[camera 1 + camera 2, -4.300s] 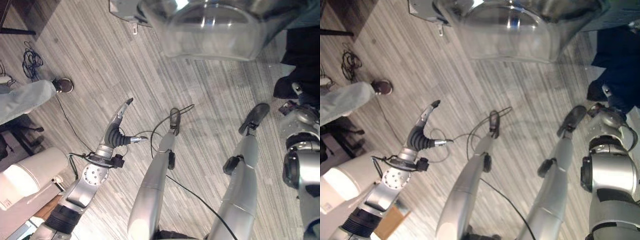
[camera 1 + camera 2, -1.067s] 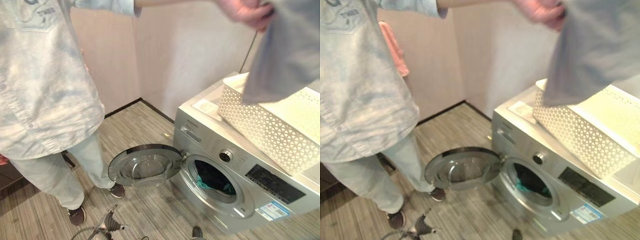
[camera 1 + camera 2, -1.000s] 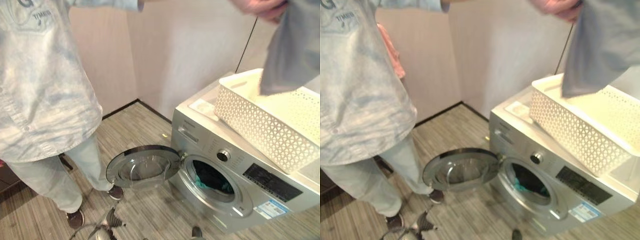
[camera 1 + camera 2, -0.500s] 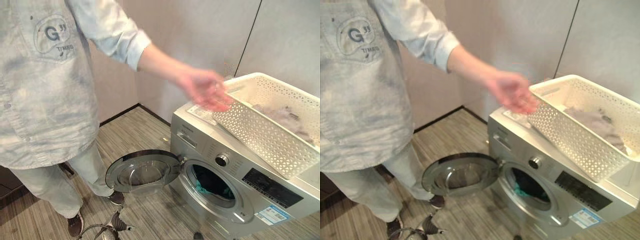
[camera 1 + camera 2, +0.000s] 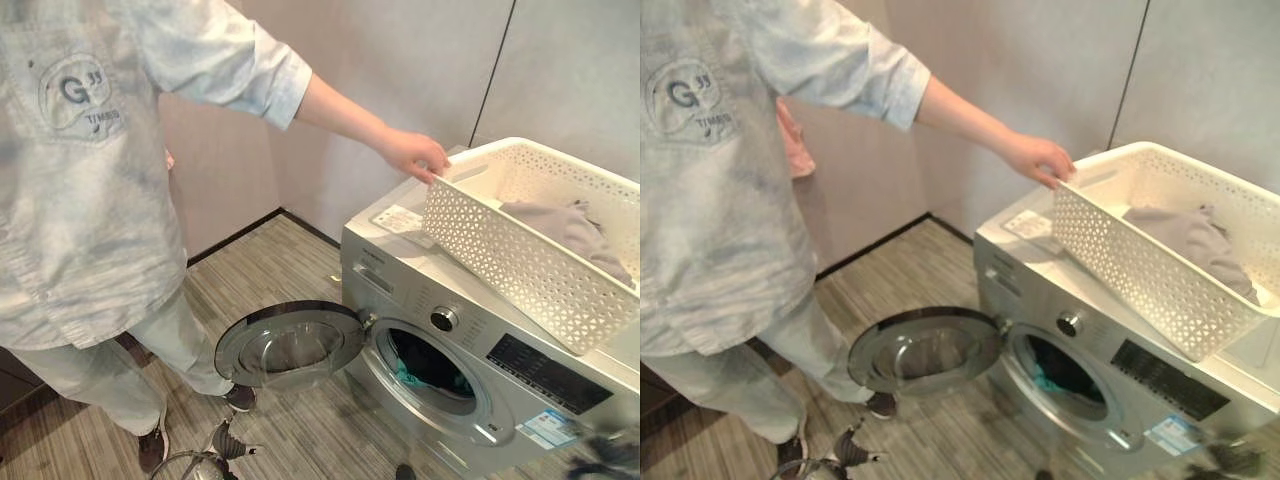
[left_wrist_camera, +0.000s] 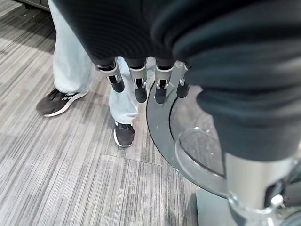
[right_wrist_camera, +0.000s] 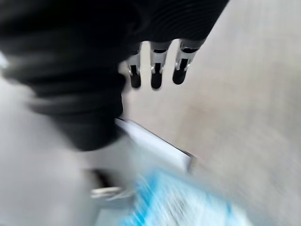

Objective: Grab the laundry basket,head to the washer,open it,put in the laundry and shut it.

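A white lattice laundry basket stands on top of the silver washer with a grey garment lying in it. The washer's round glass door hangs open, and dark and teal laundry shows inside the drum. A person's hand rests on the basket's near rim. My left hand hangs low in front of the door, fingers straight and holding nothing. My right hand is a blur at the washer's lower right corner, its fingers straight and empty.
The person in a pale shirt stands at the left, close to the open door, with shoes on the wood-grain floor. Beige walls close in behind the washer.
The person has let the grey garment drop into the basket and now rests a hand on its rim. My right hand has come into sight at the lower right.
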`<state>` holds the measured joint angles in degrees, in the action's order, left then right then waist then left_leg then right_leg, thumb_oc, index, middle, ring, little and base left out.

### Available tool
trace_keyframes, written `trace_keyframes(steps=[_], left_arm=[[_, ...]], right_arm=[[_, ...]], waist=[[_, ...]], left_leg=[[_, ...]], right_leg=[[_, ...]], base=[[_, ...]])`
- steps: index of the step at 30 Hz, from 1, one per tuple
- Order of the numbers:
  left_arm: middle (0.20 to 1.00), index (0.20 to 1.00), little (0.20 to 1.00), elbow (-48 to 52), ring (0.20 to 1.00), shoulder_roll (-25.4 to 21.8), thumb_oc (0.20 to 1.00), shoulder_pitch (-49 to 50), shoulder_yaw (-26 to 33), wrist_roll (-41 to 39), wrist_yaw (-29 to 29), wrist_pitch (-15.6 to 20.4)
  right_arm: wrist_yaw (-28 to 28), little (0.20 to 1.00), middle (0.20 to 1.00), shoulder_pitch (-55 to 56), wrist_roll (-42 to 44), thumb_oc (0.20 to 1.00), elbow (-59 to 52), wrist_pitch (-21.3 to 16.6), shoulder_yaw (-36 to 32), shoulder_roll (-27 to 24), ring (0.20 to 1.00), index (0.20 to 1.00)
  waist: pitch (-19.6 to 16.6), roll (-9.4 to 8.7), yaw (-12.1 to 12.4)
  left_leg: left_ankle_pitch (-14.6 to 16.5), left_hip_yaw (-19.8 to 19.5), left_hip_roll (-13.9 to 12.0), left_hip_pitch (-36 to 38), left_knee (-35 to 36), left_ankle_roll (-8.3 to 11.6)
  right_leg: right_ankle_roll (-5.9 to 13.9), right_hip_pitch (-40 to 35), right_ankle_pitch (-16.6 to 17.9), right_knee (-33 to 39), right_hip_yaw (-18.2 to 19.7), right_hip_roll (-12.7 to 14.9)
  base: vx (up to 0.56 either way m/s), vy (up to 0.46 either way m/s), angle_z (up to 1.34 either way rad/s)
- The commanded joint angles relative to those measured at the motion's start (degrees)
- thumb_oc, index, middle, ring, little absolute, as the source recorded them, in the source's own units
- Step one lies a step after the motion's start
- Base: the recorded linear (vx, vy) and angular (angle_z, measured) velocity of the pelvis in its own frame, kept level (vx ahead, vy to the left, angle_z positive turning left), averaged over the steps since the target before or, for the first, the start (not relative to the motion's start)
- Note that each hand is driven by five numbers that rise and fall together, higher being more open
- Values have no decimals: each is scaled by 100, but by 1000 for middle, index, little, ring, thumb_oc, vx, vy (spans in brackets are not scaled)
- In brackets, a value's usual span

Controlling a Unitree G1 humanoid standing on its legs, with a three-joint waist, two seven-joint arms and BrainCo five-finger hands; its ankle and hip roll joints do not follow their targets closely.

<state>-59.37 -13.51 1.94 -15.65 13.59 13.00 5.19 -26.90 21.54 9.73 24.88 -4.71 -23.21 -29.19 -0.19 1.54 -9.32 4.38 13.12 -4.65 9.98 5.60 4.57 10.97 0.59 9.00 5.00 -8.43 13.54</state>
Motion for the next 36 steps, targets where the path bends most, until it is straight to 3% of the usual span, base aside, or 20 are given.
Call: trace_keyframes(steps=[1,3,4,7,11,16,17,21,22,24,25,29,31,32,36], left_arm=[[1000,1000,1000,-169,1000,-278,1000,-346,201,166,-33,95],[1000,1000,1000,-150,1000,-282,1000,-362,197,214,-61,95],[1000,1000,1000,-123,1000,-284,1000,-377,185,240,-87,91],[1000,1000,1000,-42,1000,-277,1000,-349,133,264,-121,79],[1000,1000,1000,-8,1000,-308,1000,-270,43,326,-153,67],[1000,1000,1000,-86,1000,-318,1000,-227,5,361,-180,75],[1000,1000,1000,-125,1000,-382,1000,-194,-55,379,-205,72],[1000,1000,1000,-255,1000,-413,1000,-237,-96,277,-303,63],[1000,1000,1000,-263,1000,-393,1000,-238,-87,272,-303,68],[1000,1000,1000,-243,1000,-423,1000,-244,-160,196,-419,55],[1000,1000,1000,-225,1000,-430,1000,-240,-204,62,-528,44],[1000,1000,1000,-268,1000,-412,1000,-224,-148,-225,-798,48],[1000,1000,1000,-268,1000,-401,1000,-213,-172,-281,-855,50],[1000,1000,1000,-239,1000,-407,1000,-188,-221,-373,-960,56],[1000,1000,1000,-243,1000,-405,1000,-192,-263,-512,-1057,62]], right_arm=[[-1216,1000,1000,-620,-1379,1000,-902,-399,-1289,-731,1000,1000],[-1263,1000,1000,-573,-1683,1000,-1318,-318,-1506,-752,1000,1000],[-1379,1000,1000,-645,-2215,1000,-2093,-234,-1844,-939,1000,1000],[-1387,1000,1000,-944,-2673,1000,-3051,-232,-1939,-942,1000,1000],[-1362,1000,1000,-1444,-2723,1000,-3769,-355,-1955,-1054,1000,1000],[-1313,1000,1000,-1797,-2564,1000,-3823,-459,-1869,-1432,1000,1000],[-1126,1000,1000,-2061,-2296,1000,-3532,-469,-1657,-1950,1000,1000],[-110,1000,1000,-2331,-1578,1000,-2836,-433,-900,-3078,1000,1000],[-87,1000,1000,-2385,-1533,1000,-2767,-457,-859,-3139,1000,1000],[571,1000,1000,-2381,-1111,1000,-2404,-381,-553,-3799,1000,1000],[1295,1000,1000,-2478,-426,1000,-2049,-393,-184,-4354,1000,1000],[2743,1000,1000,-2284,449,1000,-1569,-208,372,-5360,1000,1000],[2981,1000,1000,-2234,559,1000,-1473,-180,467,-5570,1000,1000],[3382,1000,1000,-2254,714,1000,-1323,-70,762,-5878,1000,1000],[3727,1000,1000,-2688,677,1000,-1055,-1,1509,-6104,1000,1000]], waist=[[-14,-255,-71],[-24,-270,-60],[-40,-281,-47],[-80,-322,12],[-113,-380,109],[-114,-408,175],[-118,-473,276],[-64,-584,340],[-66,-566,330],[-45,-647,334],[-26,-699,316],[0,-803,268],[2,-821,284],[1,-874,317],[13,-929,369]], left_leg=[[292,-53,-119,-179,-288,-158],[251,-54,-117,-205,-280,-160],[260,-64,-135,-203,-272,-158],[243,-78,-140,-230,-255,-157],[240,-95,-164,-238,-240,-153],[248,-101,-170,-242,-259,-143],[251,-104,-175,-242,-271,-132],[211,-78,-202,-261,-295,-84],[209,-76,-200,-261,-295,-83],[167,-76,-221,-292,-299,-49],[129,-68,-240,-318,-297,-15],[21,-76,-284,-382,-267,83],[-4,-80,-297,-400,-254,105],[-40,-80,-326,-413,-219,147],[-87,-101,-372,-458,-193,196]], right_leg=[[232,210,-150,-89,124,68],[217,248,-127,-92,143,73],[211,244,-151,-87,157,48],[206,245,-157,-65,154,29],[202,232,-185,-38,112,3],[192,212,-203,-39,101,-4],[182,193,-212,-38,70,-10],[163,199,-206,-43,54,-5],[163,201,-206,-42,56,-3],[147,212,-194,-41,60,-11],[129,228,-196,-43,53,-16],[94,230,-254,-48,10,-54],[88,229,-274,-50,-3,-69],[81,220,-311,-38,-32,-97],[72,214,-345,-30,-62,-131]], base=[[35,-12,-15],[11,-12,-11],[20,-9,-5],[15,-17,-4],[4,-8,2],[5,-8,5],[0,0,0],[0,-8,0],[0,0,0],[0,0,0],[0,0,0],[-3,-10,3],[0,0,0],[0,0,0],[14,-21,7]])
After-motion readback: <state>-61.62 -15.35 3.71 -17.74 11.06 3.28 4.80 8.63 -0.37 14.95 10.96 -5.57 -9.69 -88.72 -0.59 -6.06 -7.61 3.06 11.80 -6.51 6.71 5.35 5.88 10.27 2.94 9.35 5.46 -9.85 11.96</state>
